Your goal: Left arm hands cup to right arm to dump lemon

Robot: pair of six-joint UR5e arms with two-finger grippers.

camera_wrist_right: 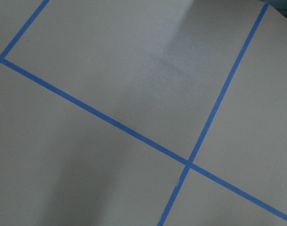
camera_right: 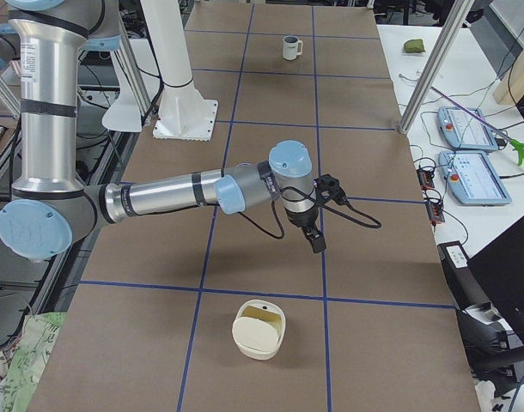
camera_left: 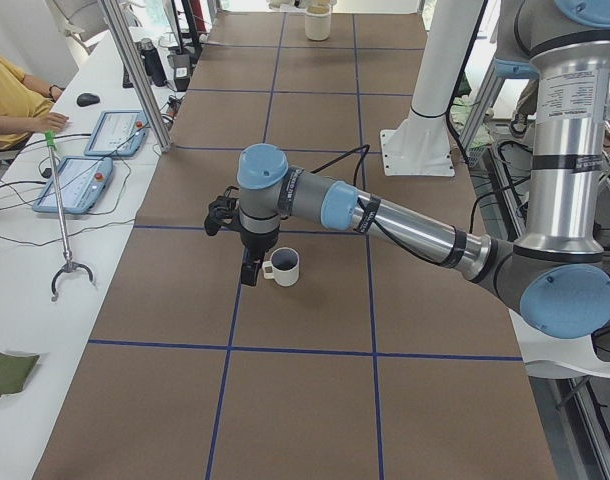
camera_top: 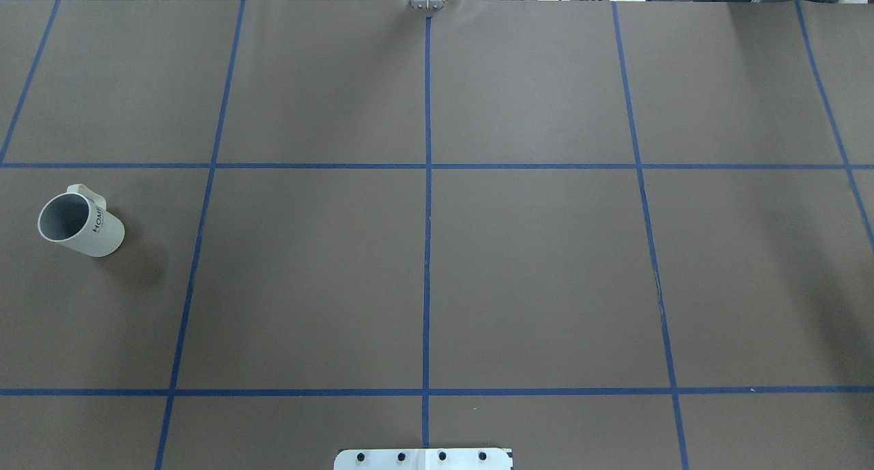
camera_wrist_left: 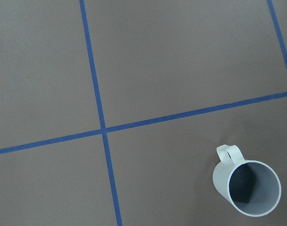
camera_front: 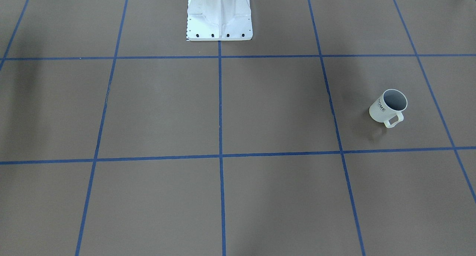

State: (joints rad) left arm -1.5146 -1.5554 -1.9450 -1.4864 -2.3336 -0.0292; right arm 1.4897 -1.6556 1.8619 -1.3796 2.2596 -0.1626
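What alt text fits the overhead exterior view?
A cream HOME-lettered mug stands upright near the left edge of a brown table gridded with blue tape, handle away from the robot. No arm or gripper shows.

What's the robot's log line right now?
cup: upright on table, ungrasped | lemon: not seen | left end effector: state unclear | right end effector: far from cup, state unclear

Grey tubular left arm, matching right arm, pale blue joint caps, white bolted pedestal
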